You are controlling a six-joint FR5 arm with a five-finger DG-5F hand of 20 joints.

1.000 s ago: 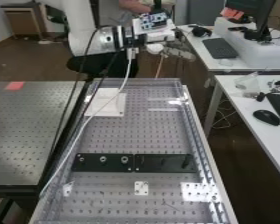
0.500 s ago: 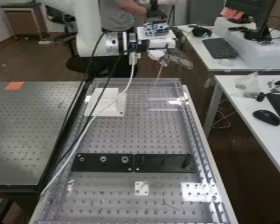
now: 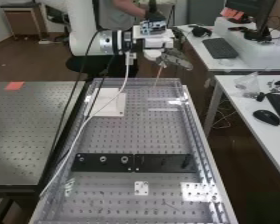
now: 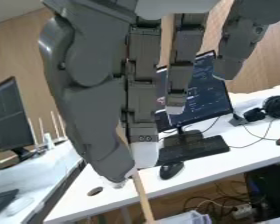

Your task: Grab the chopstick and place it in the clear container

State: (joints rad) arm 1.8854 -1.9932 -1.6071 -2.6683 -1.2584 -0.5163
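Hand [image 3: 176,59] is up past the far edge of the perforated bench surface [image 3: 134,132] in the high view, arm [image 3: 83,32] coming in from upper left. Fingers [image 4: 144,100] narrow: chopstick [image 4: 142,197] is pinched between the thumb [image 4: 91,90] and the nearest finger, near the tips. Other fingers hang apart from it. In the high view the chopstick slants down from the hand, its low end overlapping the bench's far edge. Can't tell its height over the surface.

Clear container [image 3: 164,109]: large box covering nearly the whole perforated bench surface. Walls hard to make out.

Edges: the container's clear walls run down both long sides of the bench. Black bars [image 3: 165,163] lie across the middle, perforated surface between them and the white plate. Small white plate [image 3: 141,188] sits nearer than the bars. White cable [image 3: 77,138] runs from the arm along the left side toward the near end; dark cables beside it.

Left: second perforated table [image 3: 31,140], orange-red patch [image 3: 14,86] near its far edge. Right, across a gap from the bench: white desk [image 3: 238,105] with a black mouse [image 3: 266,117].
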